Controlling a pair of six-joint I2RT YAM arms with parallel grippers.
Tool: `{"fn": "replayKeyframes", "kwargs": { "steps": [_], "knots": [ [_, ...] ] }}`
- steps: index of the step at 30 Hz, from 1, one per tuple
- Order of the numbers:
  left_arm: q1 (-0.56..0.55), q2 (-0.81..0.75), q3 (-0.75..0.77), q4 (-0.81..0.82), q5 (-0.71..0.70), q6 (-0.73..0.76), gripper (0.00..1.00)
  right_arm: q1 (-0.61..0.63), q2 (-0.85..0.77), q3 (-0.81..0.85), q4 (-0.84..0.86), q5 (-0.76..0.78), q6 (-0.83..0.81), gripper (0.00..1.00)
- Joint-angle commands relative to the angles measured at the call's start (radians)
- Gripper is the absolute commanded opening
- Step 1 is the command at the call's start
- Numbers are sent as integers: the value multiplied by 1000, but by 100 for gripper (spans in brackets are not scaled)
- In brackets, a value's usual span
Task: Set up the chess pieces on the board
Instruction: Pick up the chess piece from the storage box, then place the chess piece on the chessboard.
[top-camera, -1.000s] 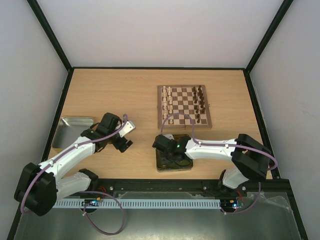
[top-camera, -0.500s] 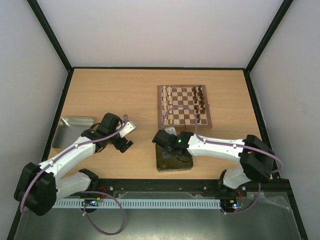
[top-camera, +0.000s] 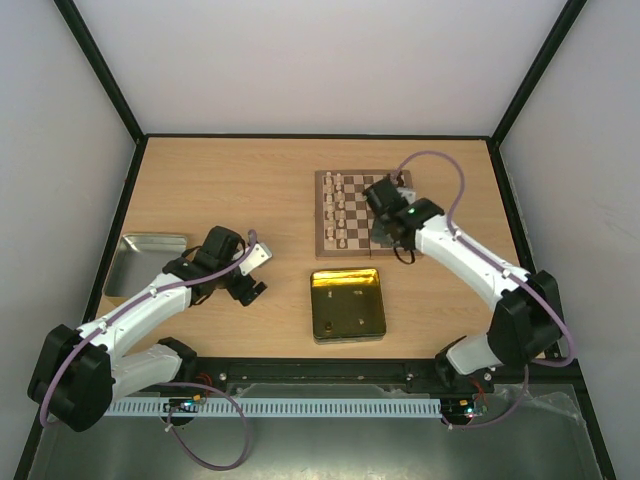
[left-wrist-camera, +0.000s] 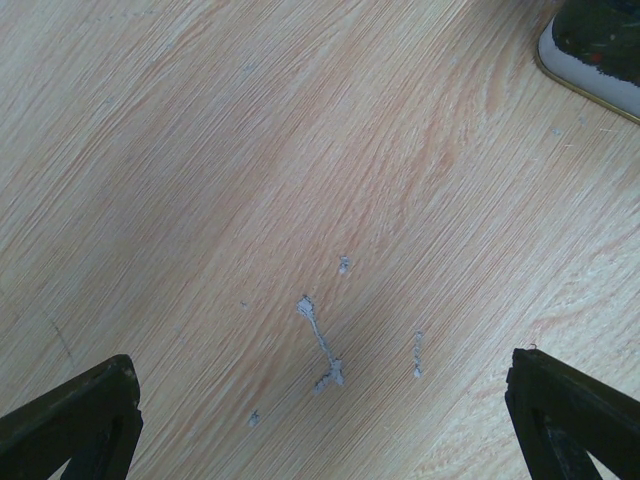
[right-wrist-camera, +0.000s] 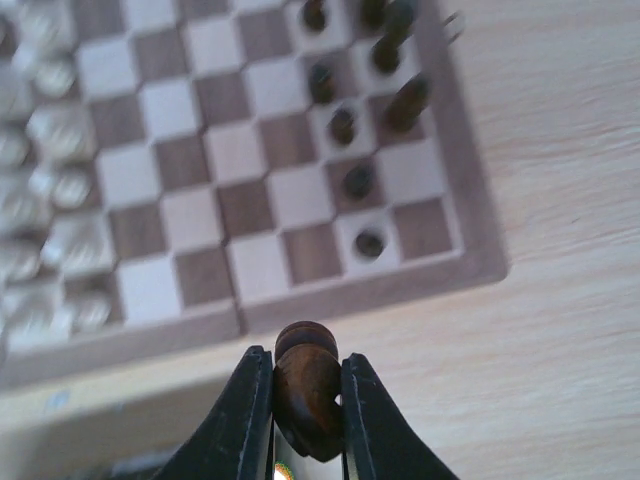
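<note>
Right gripper (top-camera: 383, 194) relocated from above the gold tin (top-camera: 318, 305) to over the board (top-camera: 370, 253), on its dark-piece side; left arm unchanged.
Held item: one dark brown piece (right-wrist-camera: 305, 395), clamped between both right fingers. On board: pale pieces (top-camera: 338, 212) along the left columns, dark pieces (right-wrist-camera: 358, 180) along the right. Left gripper (left-wrist-camera: 315, 400): fingers spread wide, nothing between them, over bare table (left-wrist-camera: 300, 150).

Glossy dark wooden chess piece (right-wrist-camera: 305, 385); matt wood-grain table (left-wrist-camera: 300, 150); shiny gold tin (top-camera: 347, 303).
</note>
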Motion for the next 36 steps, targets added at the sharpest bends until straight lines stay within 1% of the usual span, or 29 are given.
{"fn": "replayKeyframes", "kwargs": {
  "steps": [1,3,7,10,13,19,22,36],
  "knots": [
    [-8,-3,-14,-2,-5,-9,99,-135,51,72,-34,7,-84,8],
    [-8,-6,-14,0,-5,-8,99,-212,83,84,-13,-31,-92,8],
    [-8,-10,-14,0,-5,-10,99,-321,146,82,40,-131,-92,7],
    [-8,-11,-14,-2,-4,-9,99,-377,179,71,84,-191,-77,6],
    [-8,-14,-16,-2,-3,-9,99,-408,213,65,114,-238,-67,6],
    [-8,-16,-16,0,-2,-9,99,-448,257,61,160,-293,-57,6],
    [-8,-17,-16,0,-2,-8,99,-453,283,67,169,-293,-27,6],
    [-7,-16,-16,0,-5,-10,99,-459,340,100,163,-281,-31,6]
  ]
}}
